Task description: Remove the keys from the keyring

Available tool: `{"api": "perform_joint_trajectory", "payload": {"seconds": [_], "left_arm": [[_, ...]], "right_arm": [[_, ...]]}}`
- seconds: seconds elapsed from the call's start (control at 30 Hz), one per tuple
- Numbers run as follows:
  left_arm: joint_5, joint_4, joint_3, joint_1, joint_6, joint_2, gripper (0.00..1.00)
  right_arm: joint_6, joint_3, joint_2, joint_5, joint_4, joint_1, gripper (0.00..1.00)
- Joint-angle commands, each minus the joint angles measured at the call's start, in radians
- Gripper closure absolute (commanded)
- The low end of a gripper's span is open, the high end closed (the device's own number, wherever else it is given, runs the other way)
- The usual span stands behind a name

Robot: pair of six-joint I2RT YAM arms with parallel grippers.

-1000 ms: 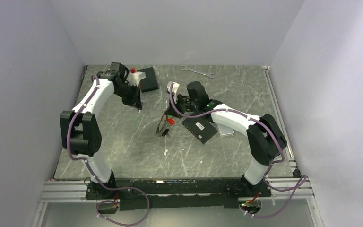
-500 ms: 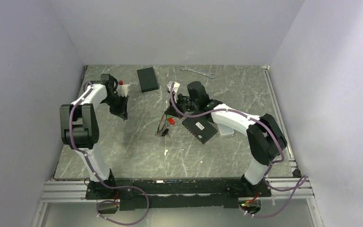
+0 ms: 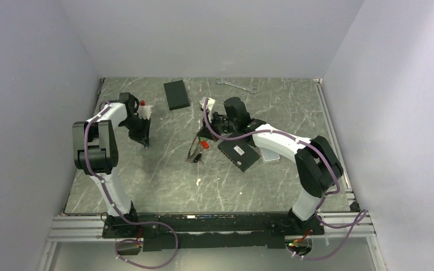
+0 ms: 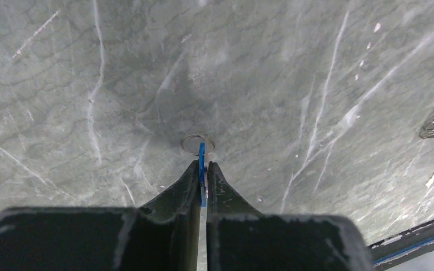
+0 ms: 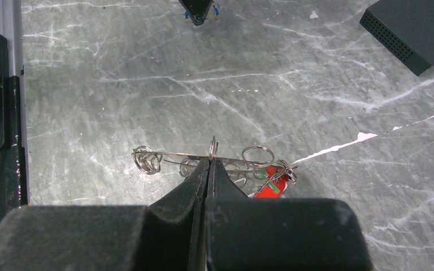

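My left gripper hangs just over the table at the left, apart from the rest. In the left wrist view its jaws are shut on a blue key, held edge-on, with a small split ring at its tip. The keyring, a thin grey wire loop carrying small rings, hangs in the air over mid-table. My right gripper is shut on it, pinching one small ring on the wire. A red key with a green mark hangs on the loop's right side.
A flat black box lies at the back, and a silver wrench sits further right. Another black box lies under my right forearm. In the right wrist view a black rail borders the table's left side.
My left arm has swung left and nearer, away from the flat black box, carrying the blue key. The right arm and keyring have stayed put.
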Motion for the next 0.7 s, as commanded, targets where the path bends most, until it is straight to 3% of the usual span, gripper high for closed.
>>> {"api": "perform_joint_trajectory", "payload": {"seconds": [0.0, 0.27, 0.33, 0.4, 0.53, 0.67], "left_arm": [[-0.036, 0.014, -0.010, 0.012, 0.015, 0.011, 0.89], [-0.082, 0.021, -0.014, 0.064, 0.021, 0.025, 0.88], [-0.075, 0.015, -0.016, 0.068, 0.033, 0.026, 0.76], [-0.050, 0.006, -0.019, 0.071, 0.044, 0.015, 0.55], [0.013, -0.011, -0.016, 0.073, 0.054, -0.033, 0.25], [0.110, -0.046, 0.018, 0.073, 0.077, -0.100, 0.21]], "right_arm": [[0.014, -0.003, -0.040, -0.015, 0.057, -0.004, 1.00], [0.017, -0.003, -0.039, -0.015, 0.057, -0.004, 1.00], [0.018, -0.004, -0.039, -0.014, 0.059, -0.004, 1.00], [0.019, -0.004, -0.039, -0.013, 0.059, -0.004, 1.00], [0.023, -0.002, -0.034, -0.011, 0.059, -0.004, 1.00], [0.030, -0.004, -0.031, -0.012, 0.064, -0.004, 1.00]]}}
